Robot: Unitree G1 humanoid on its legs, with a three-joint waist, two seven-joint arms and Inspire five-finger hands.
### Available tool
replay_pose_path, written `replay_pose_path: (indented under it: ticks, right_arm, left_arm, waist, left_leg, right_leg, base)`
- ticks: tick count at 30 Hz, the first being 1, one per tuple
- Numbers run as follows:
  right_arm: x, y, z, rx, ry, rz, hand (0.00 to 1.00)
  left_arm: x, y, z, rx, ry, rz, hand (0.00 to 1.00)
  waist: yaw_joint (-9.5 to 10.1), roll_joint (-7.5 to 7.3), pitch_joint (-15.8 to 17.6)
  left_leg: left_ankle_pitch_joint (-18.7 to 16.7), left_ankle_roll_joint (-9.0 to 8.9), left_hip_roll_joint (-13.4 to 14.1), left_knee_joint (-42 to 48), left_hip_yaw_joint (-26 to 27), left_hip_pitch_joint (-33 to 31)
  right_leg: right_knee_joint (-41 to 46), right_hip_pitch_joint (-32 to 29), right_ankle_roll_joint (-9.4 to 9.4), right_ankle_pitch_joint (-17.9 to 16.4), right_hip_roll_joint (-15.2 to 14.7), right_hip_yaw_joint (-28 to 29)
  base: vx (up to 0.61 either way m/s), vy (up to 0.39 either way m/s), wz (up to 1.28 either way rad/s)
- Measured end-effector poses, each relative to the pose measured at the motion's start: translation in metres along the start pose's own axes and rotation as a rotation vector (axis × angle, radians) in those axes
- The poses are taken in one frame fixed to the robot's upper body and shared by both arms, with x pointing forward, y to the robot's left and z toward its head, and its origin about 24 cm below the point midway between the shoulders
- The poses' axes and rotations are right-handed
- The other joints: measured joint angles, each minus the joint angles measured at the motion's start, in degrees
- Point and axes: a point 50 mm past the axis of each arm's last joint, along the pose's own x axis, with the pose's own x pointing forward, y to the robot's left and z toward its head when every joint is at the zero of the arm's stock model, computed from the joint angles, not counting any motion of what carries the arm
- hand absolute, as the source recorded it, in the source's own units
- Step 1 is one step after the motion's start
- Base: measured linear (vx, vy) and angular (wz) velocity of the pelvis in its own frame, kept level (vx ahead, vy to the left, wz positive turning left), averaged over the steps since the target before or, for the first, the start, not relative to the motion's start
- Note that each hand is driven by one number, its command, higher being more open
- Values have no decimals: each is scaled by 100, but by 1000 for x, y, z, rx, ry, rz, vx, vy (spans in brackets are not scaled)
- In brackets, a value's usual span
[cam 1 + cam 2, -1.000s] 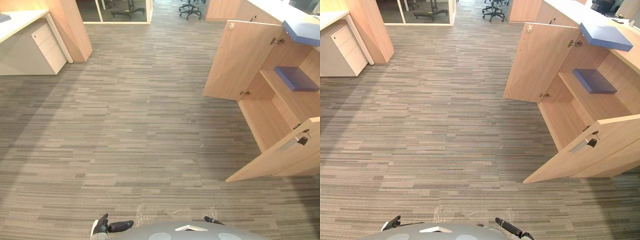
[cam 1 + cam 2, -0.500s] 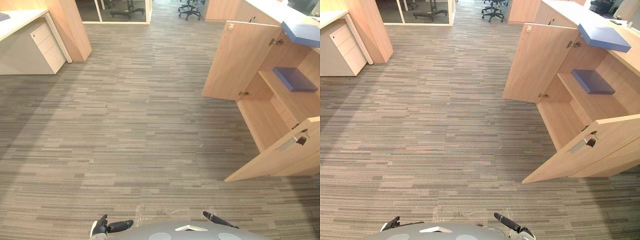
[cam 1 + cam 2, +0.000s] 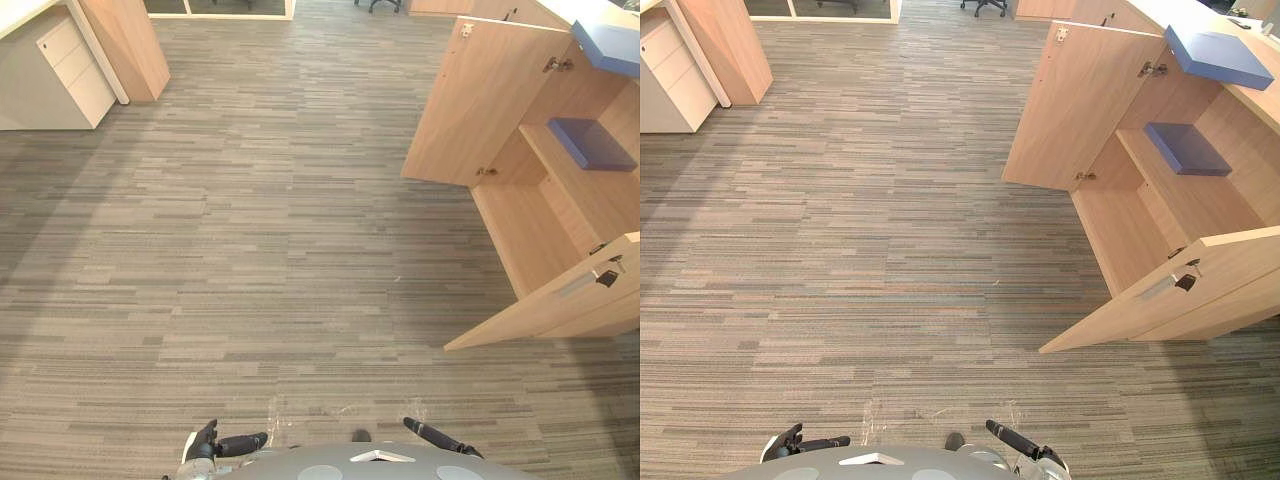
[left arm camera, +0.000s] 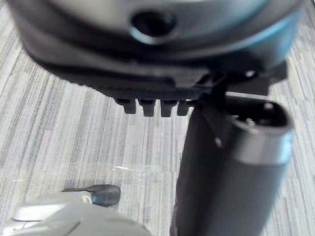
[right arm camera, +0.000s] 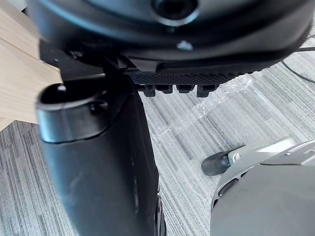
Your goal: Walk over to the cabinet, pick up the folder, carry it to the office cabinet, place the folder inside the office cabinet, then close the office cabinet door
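Observation:
The open wooden office cabinet (image 3: pixel 530 230) stands at the right, with a far door (image 3: pixel 480 100) and a near door (image 3: pixel 560 305) both swung out. A dark blue folder (image 3: pixel 592 143) lies flat on its inner shelf. A second blue folder (image 3: pixel 1217 56) rests on the cabinet's top. My left hand (image 3: pixel 225 445) and right hand (image 3: pixel 435 437) hang low by my body, far from the cabinet. Both have relaxed fingers and hold nothing. Each wrist view looks past its hand, left (image 4: pixel 226 167) and right (image 5: pixel 98 157), down at striped carpet.
Grey striped carpet (image 3: pixel 260 230) stretches wide between me and the cabinet. A white drawer unit (image 3: pixel 70 70) and a wooden panel (image 3: pixel 130 45) stand at the far left. The near door juts out into the floor at the right.
The whole picture has slid so the far things sit higher: the camera moved. My right hand shows a little more at the bottom. The folders and doors have not moved.

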Motion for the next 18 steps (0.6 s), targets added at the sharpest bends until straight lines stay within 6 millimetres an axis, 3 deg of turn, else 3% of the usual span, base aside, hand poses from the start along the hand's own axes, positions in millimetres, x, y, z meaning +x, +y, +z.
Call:
replay_pose_path:
  ticks: [7, 8, 9, 10, 11, 13, 14, 16, 18]
  right_arm:
    - [0, 1, 3, 8, -20, 3, 100]
    - [0, 4, 4, 17, -24, 10, 100]
    - [0, 4, 8, 39, -32, 11, 100]
    - [1, 2, 10, 45, -39, 8, 100]
    - [1, 1, 12, 47, -44, 4, 100]
    - [1, -2, 10, 54, -36, -6, 100]
    - [1, -2, 10, 56, -35, -9, 100]
    - [1, -10, 7, 78, -20, -36, 100]
    - [1, -10, 9, 77, -24, -32, 100]
  left_arm:
    - [1, 1, 4, 2, -11, 5, 100]
    - [3, 3, 11, -12, -30, 12, 100]
    - [3, 3, 18, -49, -52, 18, 100]
    - [3, 1, 20, -71, -61, 17, 100]
    - [3, 2, 24, -116, -72, 23, 100]
    - [3, 4, 35, -225, -118, 41, 100]
    - [3, 4, 36, -231, -125, 40, 100]
    - [3, 1, 43, -240, -156, 30, 100]
    - [3, 0, 44, -244, -165, 26, 100]
  waist:
    - [-5, -29, 35]
    - [1, -65, 79]
    - [8, 9, 182]
    - [17, 73, 247]
    - [24, 125, 353]
    - [26, 129, 471]
    - [52, 136, 496]
    - [98, 166, 503]
    - [114, 190, 500]
  left_leg:
    - [-45, -61, 3, 113, 32, -115]
    - [-335, -163, 27, 686, 76, -410]
    - [-760, -243, 178, 1519, 157, -780]
    - [-969, -286, 299, 1940, 227, -917]
    - [-1140, -436, 518, 2944, 458, -1274]
    - [-753, -304, 890, 4859, 721, -2156]
    - [-837, -302, 911, 5099, 694, -2298]
    - [-1055, -306, 900, 4517, 693, -2575]
    - [-849, -351, 860, 3466, 600, -2721]
  right_leg:
    - [2, -67, 3, 3, -2, 3]
    - [83, -127, -84, -61, -14, -2]
    - [297, -193, -281, -250, 55, -71]
    - [409, -187, -342, -322, 108, -148]
    - [483, -149, -388, -414, 183, -146]
    - [543, 35, -495, -515, 225, -80]
    - [549, 96, -500, -544, 211, -38]
    - [553, 212, -450, -627, 45, 141]
    - [576, 223, -366, -702, -141, 295]
  base:
    - [-34, -5, -1]
    - [-63, -52, -1]
    - [-66, -61, -5]
    - [-91, -37, -6]
    - [-120, -22, -7]
    - [-47, -18, -9]
    - [108, 21, -18]
    - [130, 85, -31]
    - [181, 150, -45]
